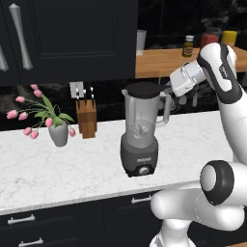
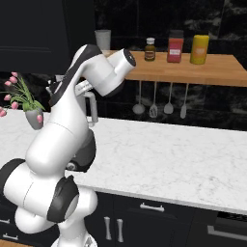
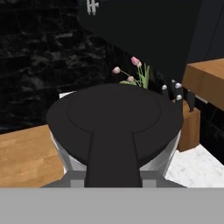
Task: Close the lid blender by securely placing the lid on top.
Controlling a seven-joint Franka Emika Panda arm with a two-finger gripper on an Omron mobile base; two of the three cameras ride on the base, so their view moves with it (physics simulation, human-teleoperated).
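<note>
Black round lid (image 3: 114, 127), tabbed, seemingly atop clear blender (image 1: 140, 135)

One blender (image 1: 140, 137) on the marble counter (image 1: 58, 169), one black lid (image 1: 143, 89) on top of it. One grey vase (image 1: 59, 133) of pink tulips, one wooden knife block (image 1: 87, 118) beside it. Up on the wooden shelf (image 2: 212, 70): three jars (image 2: 175, 46) in a row, brown, red, yellow, plus one pale cup (image 2: 102, 39). Four utensils (image 2: 153, 101) hang under that shelf. One white arm (image 2: 72, 125) over it all.
</note>
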